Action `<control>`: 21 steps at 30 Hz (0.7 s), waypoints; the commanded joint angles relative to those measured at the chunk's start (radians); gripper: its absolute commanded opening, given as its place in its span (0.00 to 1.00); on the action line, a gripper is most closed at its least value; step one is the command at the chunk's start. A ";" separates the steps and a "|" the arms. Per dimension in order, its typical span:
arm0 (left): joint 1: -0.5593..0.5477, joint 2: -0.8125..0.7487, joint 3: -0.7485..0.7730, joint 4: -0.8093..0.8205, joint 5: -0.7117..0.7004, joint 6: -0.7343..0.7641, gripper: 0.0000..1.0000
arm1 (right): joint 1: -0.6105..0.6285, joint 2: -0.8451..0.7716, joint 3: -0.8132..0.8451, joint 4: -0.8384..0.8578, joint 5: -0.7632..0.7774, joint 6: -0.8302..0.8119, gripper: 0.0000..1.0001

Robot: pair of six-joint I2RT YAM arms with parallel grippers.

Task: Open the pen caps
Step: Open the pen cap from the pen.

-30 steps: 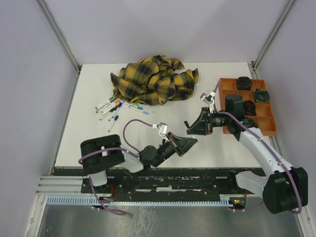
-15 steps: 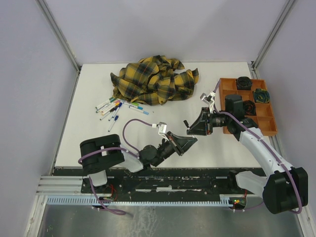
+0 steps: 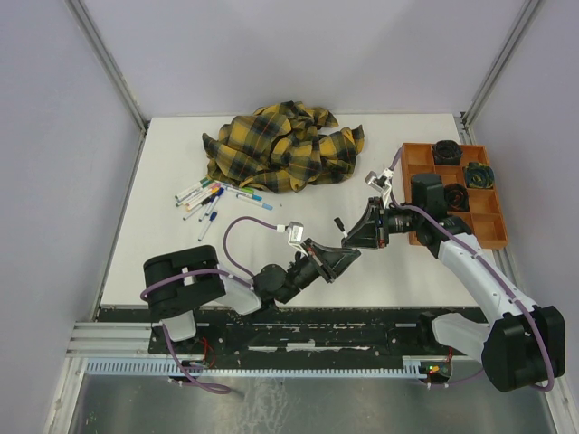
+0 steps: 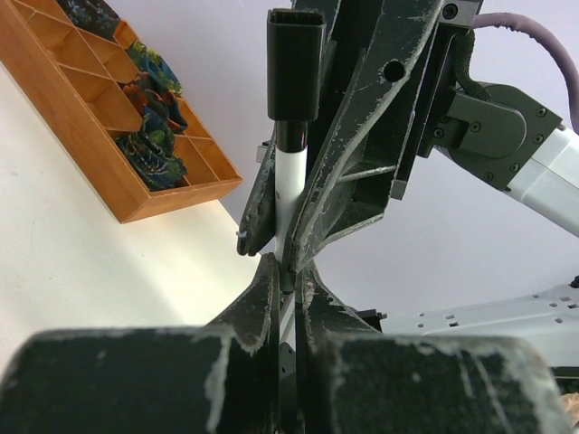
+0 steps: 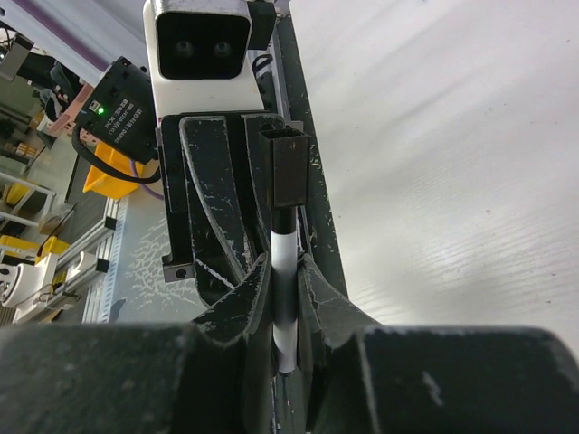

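The pen (image 4: 289,181) is held roughly level above the table (image 3: 163,262): the left gripper (image 4: 288,271) is clenched on the foot of its white barrel, the right gripper (image 5: 285,282) is closed on the barrel just beside it, and the black cap (image 4: 295,63) sits ungripped at the other end. The right grasp should be moved onto the cap, which is best drawn straight along the barrel axis.

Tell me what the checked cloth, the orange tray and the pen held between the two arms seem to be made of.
Cloth: woven fabric, matte; it lies in soft folds.
Tray: probably plastic, matte; thin even walls of one orange colour, though wood is possible.
Pen: smooth white plastic barrel with slight shine; its cap looks like black matte plastic.
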 commanded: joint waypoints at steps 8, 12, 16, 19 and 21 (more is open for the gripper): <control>0.013 -0.032 0.009 0.185 -0.005 0.019 0.13 | 0.011 -0.008 0.037 0.005 -0.045 -0.023 0.02; 0.012 -0.038 -0.015 0.184 0.029 0.014 0.31 | 0.011 0.008 0.060 -0.041 -0.048 -0.058 0.00; 0.013 -0.050 -0.063 0.195 0.061 -0.004 0.46 | 0.011 0.012 0.070 -0.079 -0.046 -0.090 0.00; 0.012 -0.072 -0.100 0.195 0.069 -0.001 0.51 | 0.011 0.008 0.071 -0.087 -0.042 -0.101 0.00; 0.012 -0.096 -0.122 0.195 0.072 0.019 0.55 | 0.012 0.009 0.075 -0.104 -0.039 -0.113 0.00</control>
